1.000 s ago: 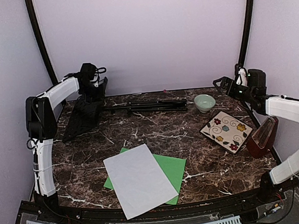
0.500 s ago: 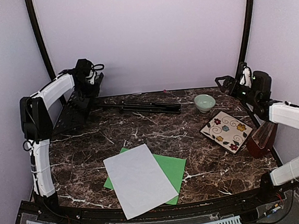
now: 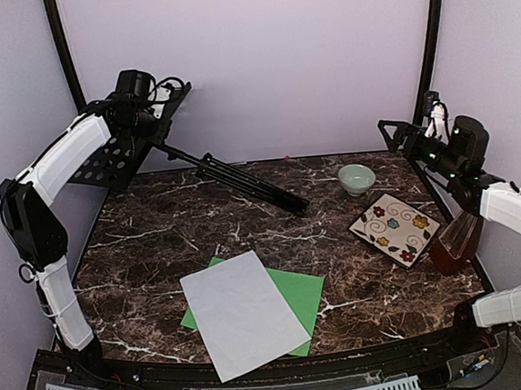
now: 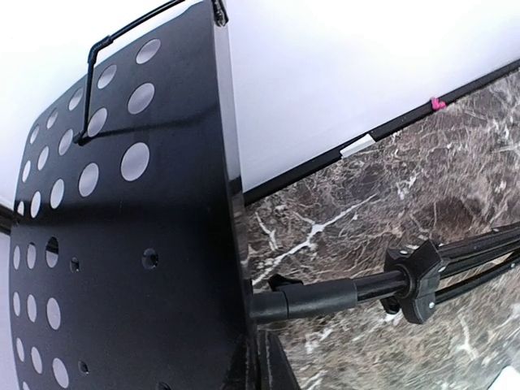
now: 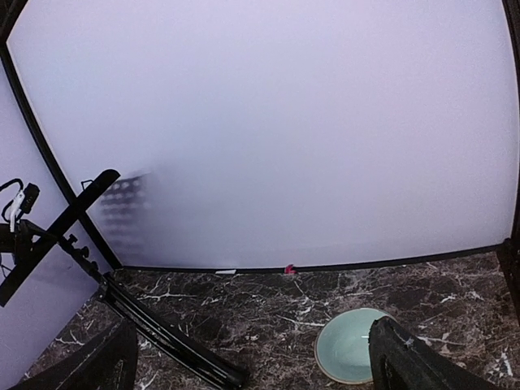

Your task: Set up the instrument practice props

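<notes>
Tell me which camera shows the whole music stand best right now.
Top external: it shows the whole music stand, desk raised in the left gripper, folded legs slanting down toward the table. Left wrist shows only the perforated desk and post joint, close up. Right wrist catches it small at the left edge.

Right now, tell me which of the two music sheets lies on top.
The white sheet lies on top; the green sheet shows only at its edges, peeking out beneath it.

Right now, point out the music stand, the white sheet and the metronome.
music stand [image 3: 107, 160], top external view, its perforated desk.
white sheet [image 3: 243, 313], top external view, the middle of the page.
metronome [image 3: 453, 242], top external view, its reddish-brown side face.
</notes>
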